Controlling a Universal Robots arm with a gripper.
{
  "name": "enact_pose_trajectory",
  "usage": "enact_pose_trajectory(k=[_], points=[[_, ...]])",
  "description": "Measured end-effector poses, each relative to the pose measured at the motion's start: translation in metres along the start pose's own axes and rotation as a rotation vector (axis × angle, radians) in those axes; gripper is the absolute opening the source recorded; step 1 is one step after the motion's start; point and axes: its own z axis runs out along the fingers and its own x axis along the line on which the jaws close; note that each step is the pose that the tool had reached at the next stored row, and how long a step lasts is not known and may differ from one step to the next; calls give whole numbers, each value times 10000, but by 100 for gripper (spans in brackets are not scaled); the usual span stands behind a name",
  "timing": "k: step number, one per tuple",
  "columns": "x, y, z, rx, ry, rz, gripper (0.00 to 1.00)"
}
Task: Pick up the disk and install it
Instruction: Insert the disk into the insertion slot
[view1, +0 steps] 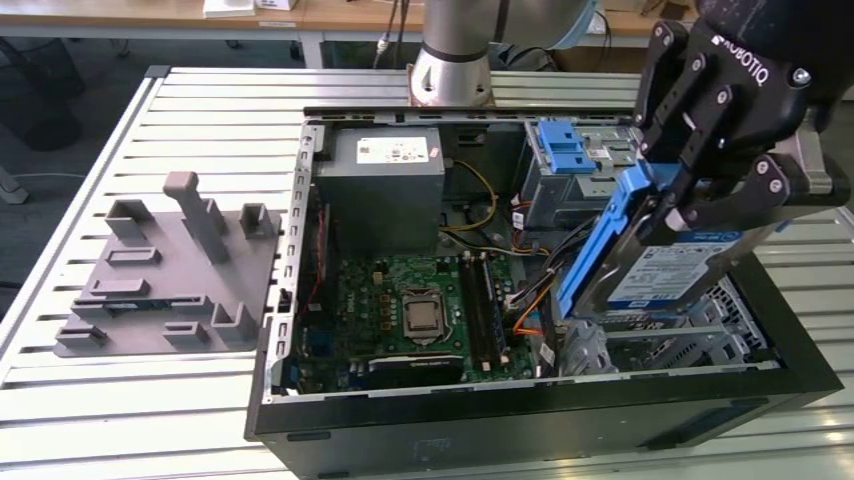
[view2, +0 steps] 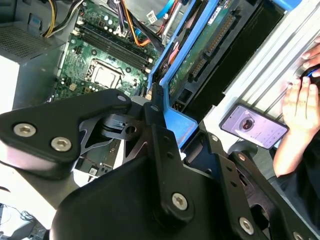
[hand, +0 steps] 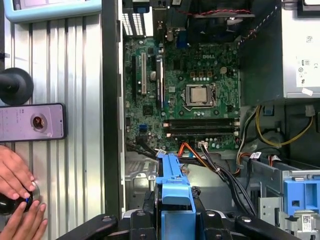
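My gripper (view1: 683, 212) is shut on the disk (view1: 671, 268), a silver-grey drive with a white-and-blue label and a blue bracket (view1: 597, 245) along its edge. It hangs tilted, on edge, above the drive bay (view1: 674, 345) at the exterior view's right end of the open computer case (view1: 534, 420). In the second wrist view the disk's green circuit side (view2: 200, 50) and its blue bracket (view2: 176, 124) run out from the black fingers (view2: 156, 107). The first wrist view looks down over the blue bracket (hand: 175, 192) into the case.
Inside the case lie the motherboard (view1: 414, 300), the grey power-supply box (view1: 387, 170), loose cables (view1: 527, 290) and a metal cage with a blue latch (view1: 567, 145). A grey fixture (view1: 167, 265) sits on the slatted table. A phone (hand: 32, 121) and a person's hands (hand: 17, 200) are beside the case.
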Motion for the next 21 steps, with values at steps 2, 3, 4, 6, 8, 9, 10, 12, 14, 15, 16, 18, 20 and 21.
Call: enact_pose_trajectory(k=[2, 3, 4, 6, 8, 9, 10, 12, 14, 15, 16, 18, 20, 21], points=[[3, -21, 6, 3, 2, -37, 36], [3, -41, 11, 4, 2, -44, 36], [2, -62, 16, 4, 2, -46, 36], [1, -109, 25, 3, 2, -47, 36], [0, -151, 34, 3, 3, -47, 36], [0, -171, 38, 4, 3, -48, 36], [-1, -189, 43, 3, 2, -48, 36], [-1, -221, 52, 4, 3, -48, 36], [-2, -239, 55, 3, 5, -48, 36], [-2, -239, 55, 3, 5, -47, 36], [-2, -239, 56, 3, 4, -47, 36], [-2, -239, 56, 3, 3, -46, 36], [-2, -239, 56, 3, 3, -48, 36], [-2, -240, 56, 3, 3, -47, 36]])
